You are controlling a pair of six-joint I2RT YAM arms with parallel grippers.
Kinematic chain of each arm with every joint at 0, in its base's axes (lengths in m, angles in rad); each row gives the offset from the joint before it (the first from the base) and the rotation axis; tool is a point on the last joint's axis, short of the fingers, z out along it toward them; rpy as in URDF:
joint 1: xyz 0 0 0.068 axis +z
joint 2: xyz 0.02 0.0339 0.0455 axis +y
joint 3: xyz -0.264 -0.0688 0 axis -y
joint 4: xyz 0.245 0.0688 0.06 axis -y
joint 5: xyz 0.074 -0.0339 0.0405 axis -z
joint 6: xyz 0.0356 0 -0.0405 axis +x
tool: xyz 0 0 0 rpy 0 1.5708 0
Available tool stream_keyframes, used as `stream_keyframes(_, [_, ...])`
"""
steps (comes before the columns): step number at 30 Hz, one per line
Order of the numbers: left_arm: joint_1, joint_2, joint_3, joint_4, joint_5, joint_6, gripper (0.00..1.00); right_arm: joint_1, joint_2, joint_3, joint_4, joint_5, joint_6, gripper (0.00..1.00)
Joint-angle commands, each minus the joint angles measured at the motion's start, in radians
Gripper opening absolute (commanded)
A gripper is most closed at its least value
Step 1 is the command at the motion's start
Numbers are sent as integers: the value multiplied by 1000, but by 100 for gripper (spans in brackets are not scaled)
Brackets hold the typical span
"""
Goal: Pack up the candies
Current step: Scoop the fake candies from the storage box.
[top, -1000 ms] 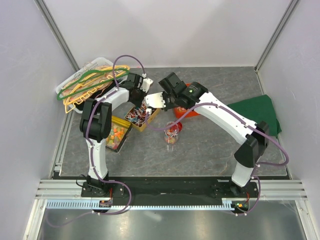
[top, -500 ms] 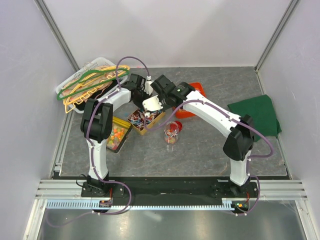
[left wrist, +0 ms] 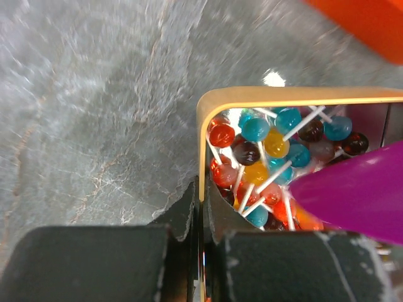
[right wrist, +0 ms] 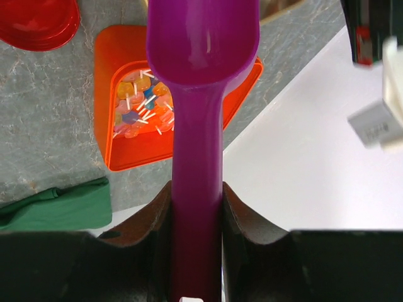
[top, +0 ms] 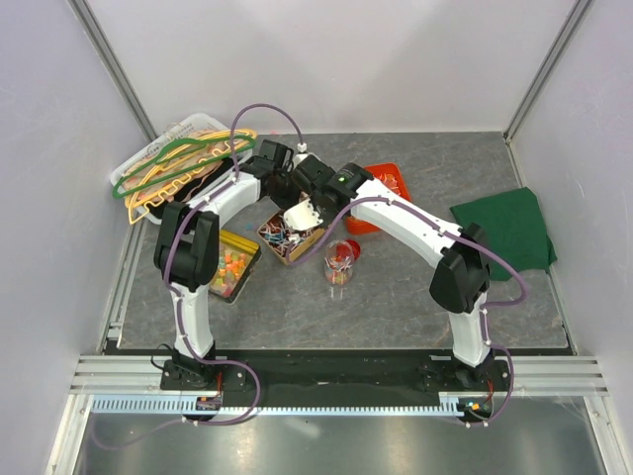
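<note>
The left gripper [left wrist: 201, 202] was clamped together on the wall of the yellow rectangular metal tin [left wrist: 283, 95]. The right gripper [right wrist: 196, 207] was closed around the handle of the purple plastic scoop [right wrist: 200, 75]. Its bowl was empty (as far as the wrist view showed) and poised over the tin's small, coloured, stick-mounted candies [left wrist: 264, 148]. The clear cup [top: 339, 263] seemed to hold only a few, and more lay in the orange plastic tray [right wrist: 107, 107], so most of the packing seemingly remained.
</note>
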Motion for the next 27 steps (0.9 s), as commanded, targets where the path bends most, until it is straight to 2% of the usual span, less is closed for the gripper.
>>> stream_keyframes(1, [-19, -102, -2, 56, 10, 1, 2, 6, 17, 35, -68, 8, -18, 0])
stream_keyframes(12, [-55, -131, -29, 72, -25, -21, 2, 21, 37, 55, -90, -78, 2, 0])
stream_keyframes(27, [-66, -177, -68, 90, -27, -41, 2, 38, 61, -55, -45, -173, 38, 0])
